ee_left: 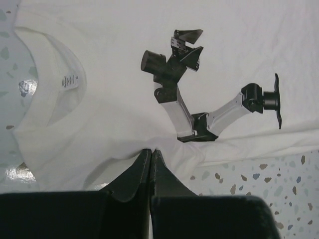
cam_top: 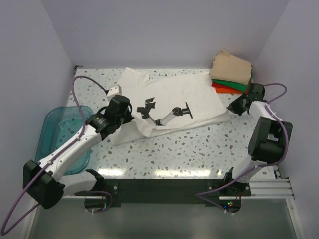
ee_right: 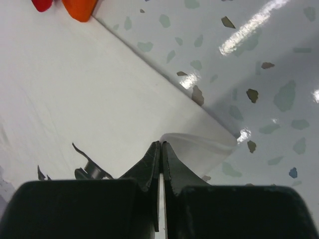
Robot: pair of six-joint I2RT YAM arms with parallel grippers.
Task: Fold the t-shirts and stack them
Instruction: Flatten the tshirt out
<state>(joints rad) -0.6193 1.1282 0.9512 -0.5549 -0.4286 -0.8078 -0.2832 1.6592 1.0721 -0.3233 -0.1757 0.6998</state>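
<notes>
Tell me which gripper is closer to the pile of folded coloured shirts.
The right. The right gripper pinches a corner of the white t-shirt just beside the folded pile; the left gripper pinches the shirt's opposite end.

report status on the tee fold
Left gripper shut on white tee edge. Right gripper shut on its corner. Tee spread, unfolded. Folded stack close beside right gripper.

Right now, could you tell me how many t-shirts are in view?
5: white one spread in the middle; tan, green, red, orange stacked far right. More may hide beneath.
</notes>
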